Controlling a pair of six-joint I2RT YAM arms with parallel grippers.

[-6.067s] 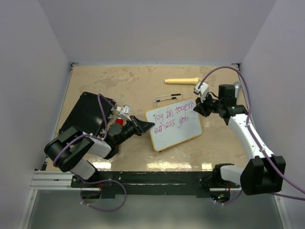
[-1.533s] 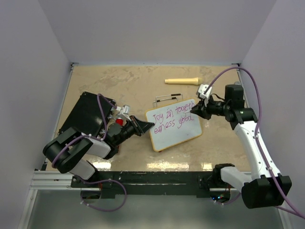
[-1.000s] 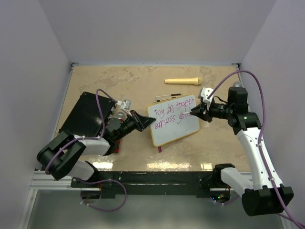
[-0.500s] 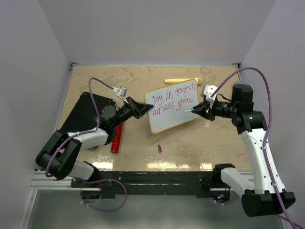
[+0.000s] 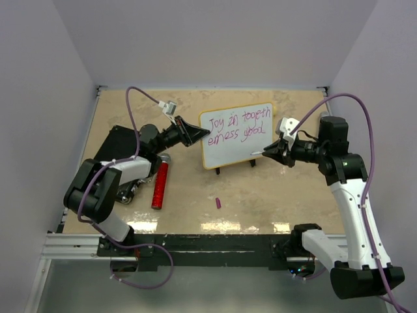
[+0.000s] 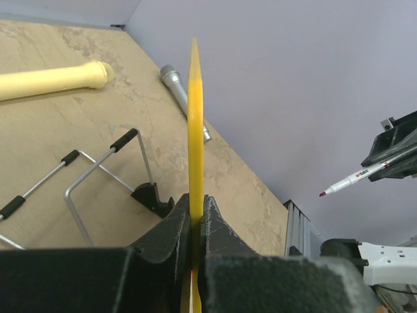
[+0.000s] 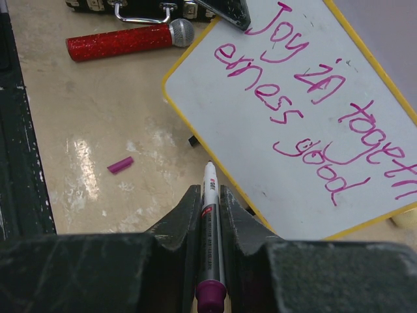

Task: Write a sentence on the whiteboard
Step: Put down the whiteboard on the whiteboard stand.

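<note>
While the left gripper [image 5: 203,134] pinches the whiteboard's [image 5: 238,140] rim, standing it upright toward the table's [image 5: 195,189] far edge, a press from the marker [image 5: 259,152] clamped in the right gripper [image 5: 270,151] could twist it loose, smearing the sentence [image 5: 238,126]

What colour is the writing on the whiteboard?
Pink-magenta: the marker handwriting on the small yellow-rimmed white board, clearest in right wrist view.

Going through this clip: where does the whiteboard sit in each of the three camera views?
Top external: the whiteboard is at centre, its writing visible and its left edge gripped by the left tool.
Left wrist: the whiteboard shows edge-on as a thin yellow strip rising from between the fingers.
Right wrist: the whiteboard fills the upper right, its writing side showing.
Shared landmark: the marker held in the right tool.
</note>
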